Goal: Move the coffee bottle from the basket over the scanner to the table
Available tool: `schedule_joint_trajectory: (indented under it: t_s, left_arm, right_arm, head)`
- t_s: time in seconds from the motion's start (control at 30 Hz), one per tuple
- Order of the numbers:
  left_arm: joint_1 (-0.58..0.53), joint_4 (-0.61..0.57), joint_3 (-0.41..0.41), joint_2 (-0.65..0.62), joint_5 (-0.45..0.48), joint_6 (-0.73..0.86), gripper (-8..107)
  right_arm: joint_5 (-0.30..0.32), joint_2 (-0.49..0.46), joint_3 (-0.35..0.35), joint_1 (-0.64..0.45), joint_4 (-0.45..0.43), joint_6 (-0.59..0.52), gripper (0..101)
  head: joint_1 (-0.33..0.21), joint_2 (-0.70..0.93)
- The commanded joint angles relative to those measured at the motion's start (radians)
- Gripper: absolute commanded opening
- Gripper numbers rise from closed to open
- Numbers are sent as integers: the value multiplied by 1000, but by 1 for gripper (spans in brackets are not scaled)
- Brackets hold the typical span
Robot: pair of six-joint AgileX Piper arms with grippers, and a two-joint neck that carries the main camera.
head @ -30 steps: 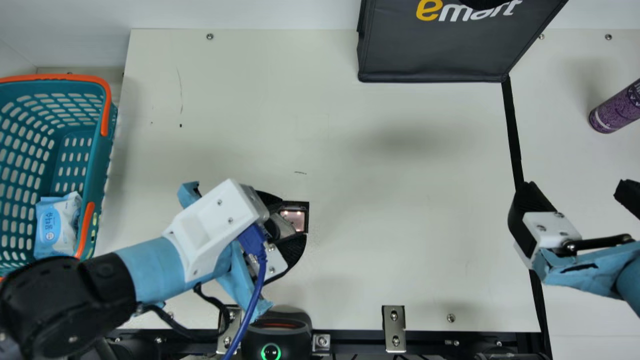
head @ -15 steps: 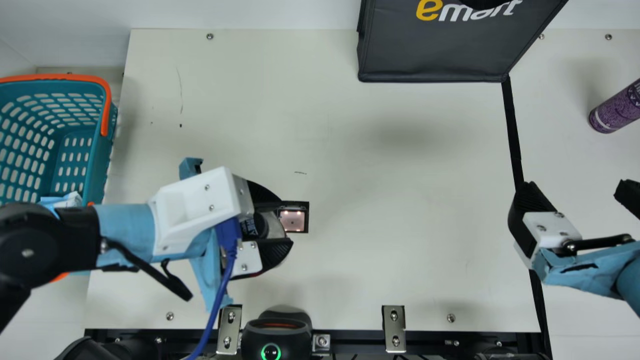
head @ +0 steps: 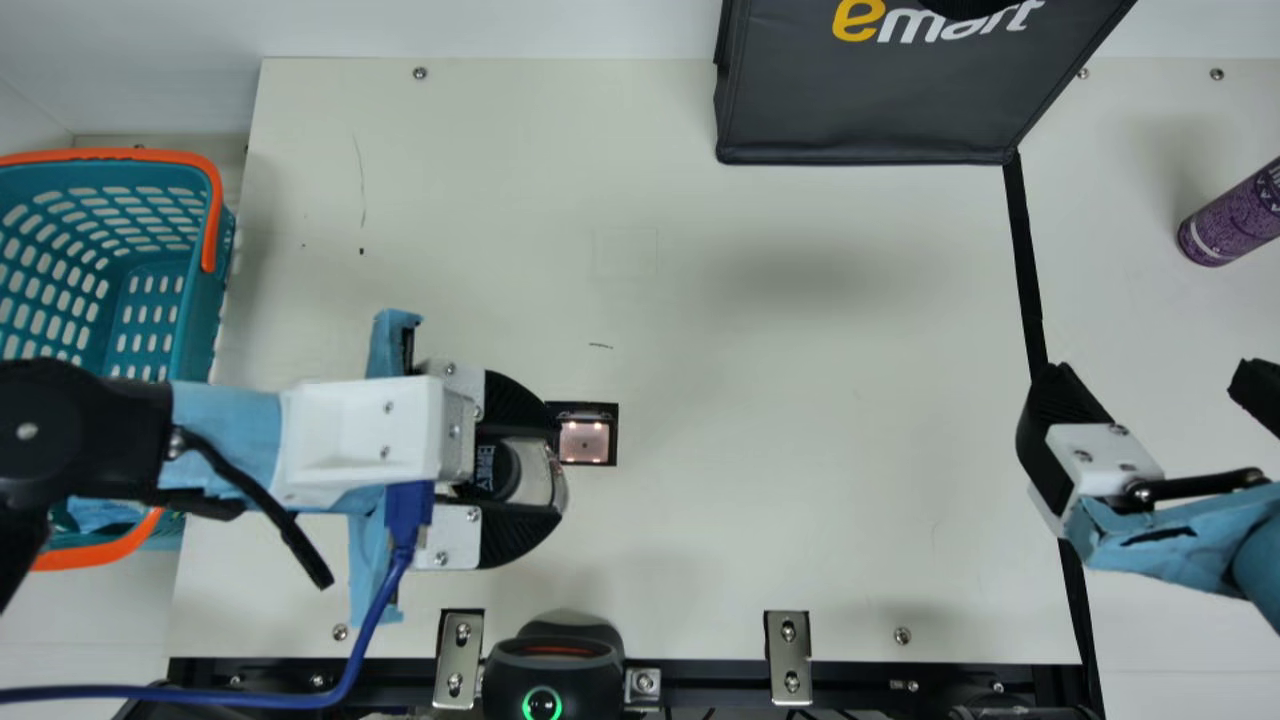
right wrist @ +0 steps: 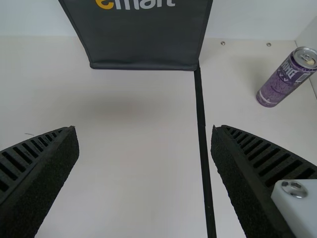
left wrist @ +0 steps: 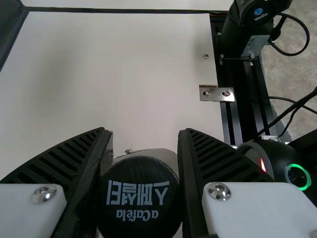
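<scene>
One cream, flat table point(head: 800, 450), lying beneath both grippers. One dark grey fabric bag point(head: 870, 100) with yellow and white lettering, farther across and rightward from the left gripper point(head: 555, 465). One teal plastic basket point(head: 196, 320), slatted, orange-edged, to the left of that gripper's fingers, partly under its arm. Left gripper: black ribbed fingers clasping the coffee bottle from both sides. Right gripper point(head: 1150, 378): well apart from the left, fingers parted wide. One purple metal can point(head: 1235, 220), silver-topped, tilted, beyond the right gripper. One black rounded device point(head: 555, 650), green ring lit, on the robot's side of the left gripper. One coffee bottle point(head: 535, 475), black round cap point(left wrist: 138, 198), between the left fingers. One small square panel point(head: 585, 440), black-framed, pinkish, lit, just right of the left fingertips.
</scene>
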Motion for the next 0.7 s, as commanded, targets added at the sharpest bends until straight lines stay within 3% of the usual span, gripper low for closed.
schedule_joint_trajectory:
  t_s: [0.0,0.17,0.67]
  left_arm:
    - [8,-5,-5,0,0,5,-8]
    - [-23,-23,-11,19,-69,-18,-8]
    - [-294,-31,-80,221,-501,-234,-8]
  right_arm:
    - [0,0,0,0,0,0,95]
    - [1,0,0,0,0,0,95]
    - [1,0,0,0,0,0,95]
  head:
    - [-30,2]
    - [-30,2]
    - [-30,2]
